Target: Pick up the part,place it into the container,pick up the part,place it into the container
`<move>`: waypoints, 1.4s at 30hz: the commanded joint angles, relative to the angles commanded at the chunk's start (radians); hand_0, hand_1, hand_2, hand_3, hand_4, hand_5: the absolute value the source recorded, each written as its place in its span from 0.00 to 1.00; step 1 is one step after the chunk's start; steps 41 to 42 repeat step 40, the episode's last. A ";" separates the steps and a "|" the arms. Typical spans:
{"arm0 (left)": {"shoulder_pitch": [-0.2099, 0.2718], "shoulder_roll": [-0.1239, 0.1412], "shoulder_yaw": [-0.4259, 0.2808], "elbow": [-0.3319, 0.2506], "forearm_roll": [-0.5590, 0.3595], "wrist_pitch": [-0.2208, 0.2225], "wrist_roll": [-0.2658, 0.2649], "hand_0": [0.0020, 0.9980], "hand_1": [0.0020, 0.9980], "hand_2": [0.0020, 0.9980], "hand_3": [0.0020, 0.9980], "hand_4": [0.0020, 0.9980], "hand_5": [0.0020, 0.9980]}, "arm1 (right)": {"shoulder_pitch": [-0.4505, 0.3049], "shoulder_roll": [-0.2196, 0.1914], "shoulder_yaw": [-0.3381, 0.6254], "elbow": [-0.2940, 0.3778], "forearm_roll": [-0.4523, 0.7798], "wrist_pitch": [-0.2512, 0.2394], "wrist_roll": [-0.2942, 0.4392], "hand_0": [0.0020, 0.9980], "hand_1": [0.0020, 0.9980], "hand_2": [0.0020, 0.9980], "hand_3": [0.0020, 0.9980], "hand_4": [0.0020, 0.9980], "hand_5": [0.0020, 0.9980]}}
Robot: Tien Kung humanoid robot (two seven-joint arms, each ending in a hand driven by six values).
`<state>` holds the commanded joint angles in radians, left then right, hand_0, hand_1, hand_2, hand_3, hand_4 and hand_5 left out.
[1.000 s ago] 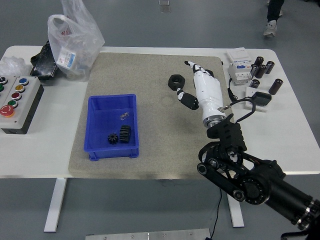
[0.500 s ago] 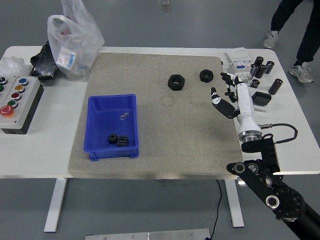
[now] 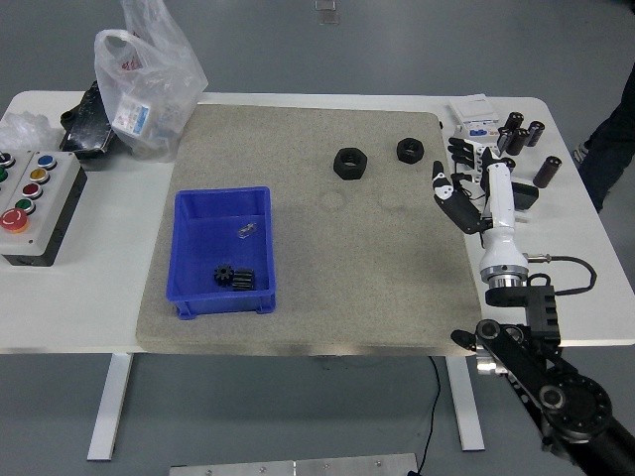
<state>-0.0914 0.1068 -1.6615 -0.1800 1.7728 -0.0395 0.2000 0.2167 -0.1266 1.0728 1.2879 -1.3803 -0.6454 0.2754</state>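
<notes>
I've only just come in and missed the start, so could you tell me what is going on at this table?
The robot is sorting black parts into the blue plastic bin, which already holds two small black gears. Its white right hand hovers at the right edge of the grey mat with fingers spread, holding nothing. Two black hexagonal nuts lie on the mat's far side, not yet picked up. The left arm is out of view. A person's leg shows at the right edge.
</notes>
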 joint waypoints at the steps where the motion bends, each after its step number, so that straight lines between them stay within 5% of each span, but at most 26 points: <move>1: 0.000 -0.001 0.001 0.000 -0.002 0.000 0.000 0.60 0.45 0.47 0.60 0.43 0.54 | 0.000 0.000 -0.002 0.001 0.007 0.000 0.008 0.58 0.71 0.70 0.69 0.62 0.24; 8: 0.003 0.001 -0.002 0.000 -0.003 0.002 0.000 0.60 0.46 0.47 0.60 0.43 0.53 | 0.003 -0.002 -0.009 0.018 0.083 0.000 0.074 0.58 0.70 0.67 0.67 0.61 0.26; 21: -0.002 -0.006 -0.001 0.000 -0.008 0.002 -0.002 0.60 0.46 0.48 0.60 0.45 0.52 | -0.006 0.006 -0.041 -0.033 0.406 0.000 0.307 0.56 0.69 0.67 0.68 0.61 0.28; 28: -0.001 -0.008 0.000 0.000 -0.009 0.002 -0.002 0.60 0.46 0.48 0.60 0.46 0.51 | -0.011 0.000 -0.058 -0.043 0.524 0.000 0.325 0.56 0.68 0.67 0.69 0.62 0.28; 42: 0.000 -0.010 -0.001 0.000 -0.010 0.003 -0.001 0.60 0.46 0.48 0.60 0.48 0.51 | -0.023 -0.006 -0.082 -0.050 0.562 0.000 0.327 0.58 0.68 0.67 0.69 0.62 0.29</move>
